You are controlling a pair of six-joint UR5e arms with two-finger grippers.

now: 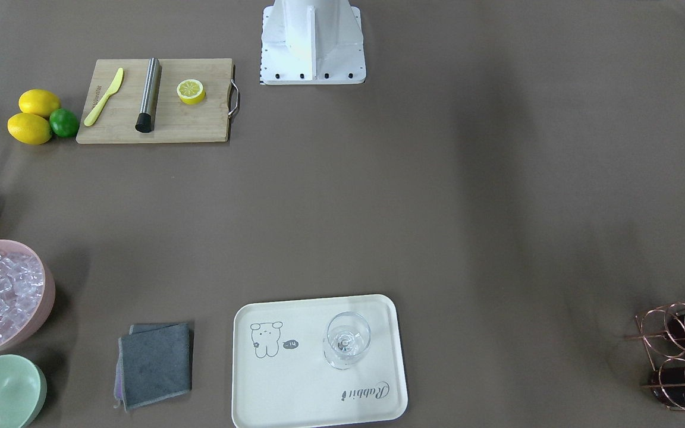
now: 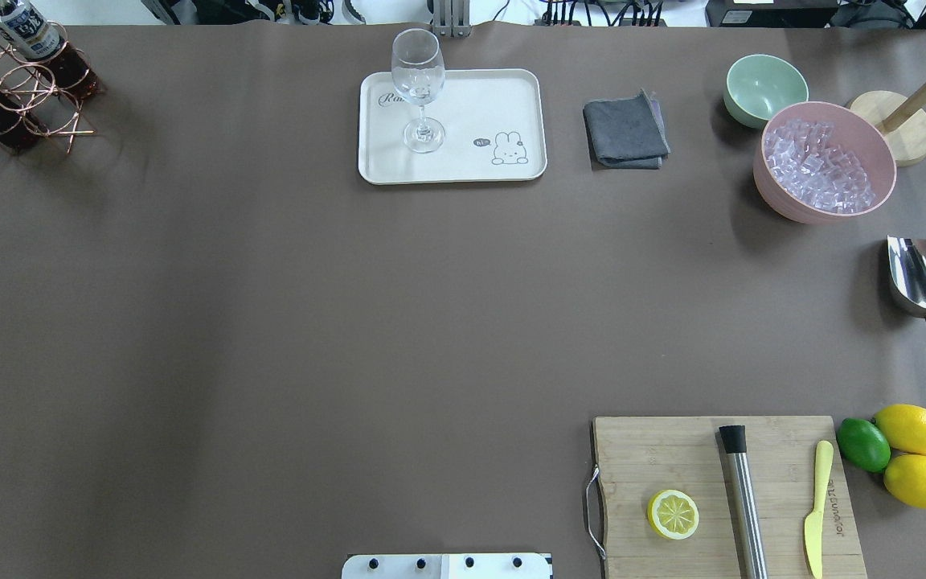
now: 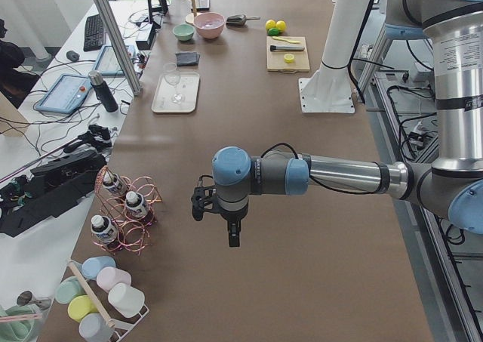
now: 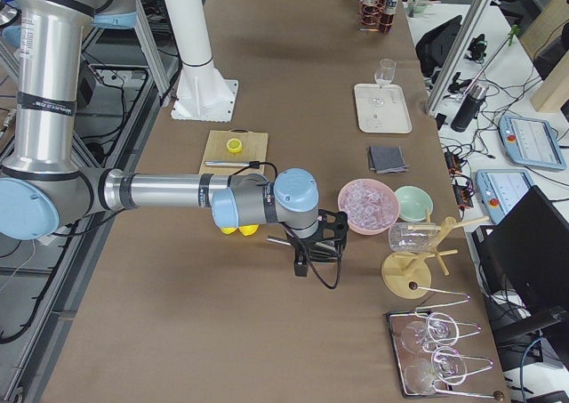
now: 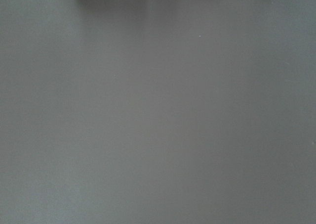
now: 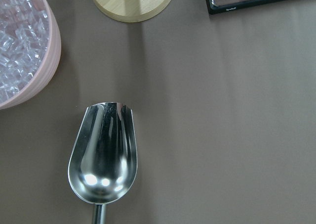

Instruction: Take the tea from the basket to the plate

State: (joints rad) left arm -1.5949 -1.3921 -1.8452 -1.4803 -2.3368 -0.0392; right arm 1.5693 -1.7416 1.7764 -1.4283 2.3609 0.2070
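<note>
Three tea bottles (image 3: pixel 136 204) with white caps stand in the copper wire basket (image 3: pixel 143 238) at the table's far left end; two of them show in the overhead view (image 2: pixel 29 32), inside the basket (image 2: pixel 38 106). The cream plate (image 2: pixel 471 104) with the rabbit drawing lies at the far middle and bears a clear stemmed glass (image 2: pixel 418 88). My left gripper (image 3: pixel 234 238) hangs over bare table to the right of the basket; I cannot tell if it is open. My right gripper (image 4: pixel 300 268) hangs near the pink bowl; I cannot tell its state either.
A pink bowl of ice (image 2: pixel 825 161), a mint-green bowl (image 2: pixel 764 87), a grey cloth (image 2: pixel 625 133), a steel scoop (image 6: pixel 103 155) and a wooden stand (image 2: pixel 901 121) are at the right. A cutting board (image 2: pixel 720 490) with a lemon half, a steel bar and a knife lies near right, beside lemons (image 2: pixel 913 430).
</note>
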